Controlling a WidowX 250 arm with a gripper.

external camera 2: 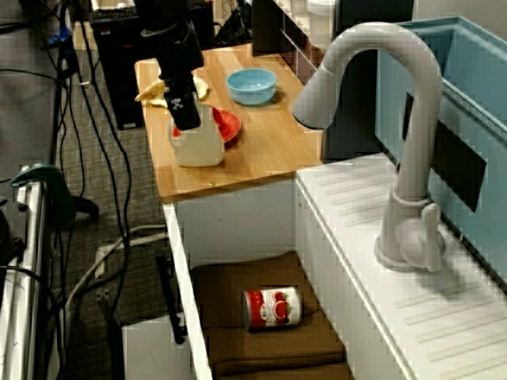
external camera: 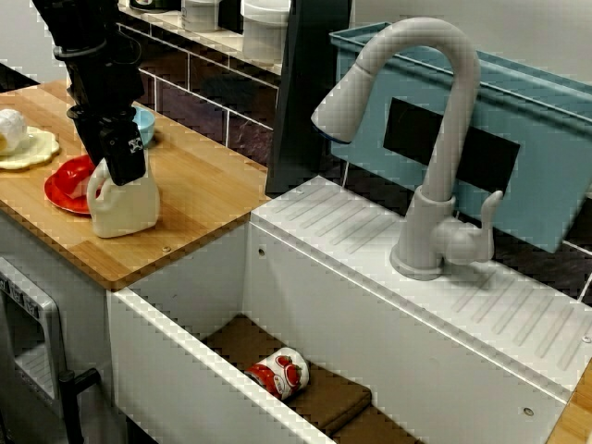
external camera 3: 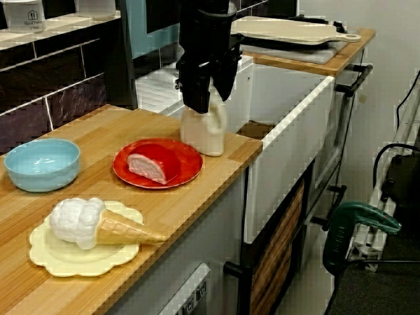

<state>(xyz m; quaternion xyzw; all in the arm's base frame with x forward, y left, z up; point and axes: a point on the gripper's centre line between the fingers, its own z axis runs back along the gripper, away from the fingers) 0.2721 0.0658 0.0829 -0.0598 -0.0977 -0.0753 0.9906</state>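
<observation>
The black hand [external camera 3: 200, 105] is down on the top of the white milk jug [external camera 3: 207, 134]. Its fingers sit by the neck and handle of the milk jug. They hide that spot in all three views, so I cannot tell if the hand is squeezing or loose.

The milk jug stands straight up on the wooden table [external camera: 203, 194], close to the end where the sink [external camera: 185, 370] begins. In the view along the table, its bottom looks flat on the wood. So I think the reaching part is done and the lifting part is not.

Just beside the milk jug lies a red plate [external camera 3: 189, 159] with a slice of meat [external camera 3: 152, 167] on it. Past that, farther from the milk jug, sits a blue bowl [external camera 3: 41, 164]. Farthest from the milk jug is a yellow plate [external camera 3: 46, 259] with an ice cream cone [external camera 3: 98, 223] lying on it.

On the other side of the milk jug, down in the sink, a red and white can [external camera 2: 272, 309] lies on its side on a brown mat [external camera 2: 238, 340]. The big tap [external camera: 444, 139] stands behind the sink, well apart from the milk jug.
</observation>
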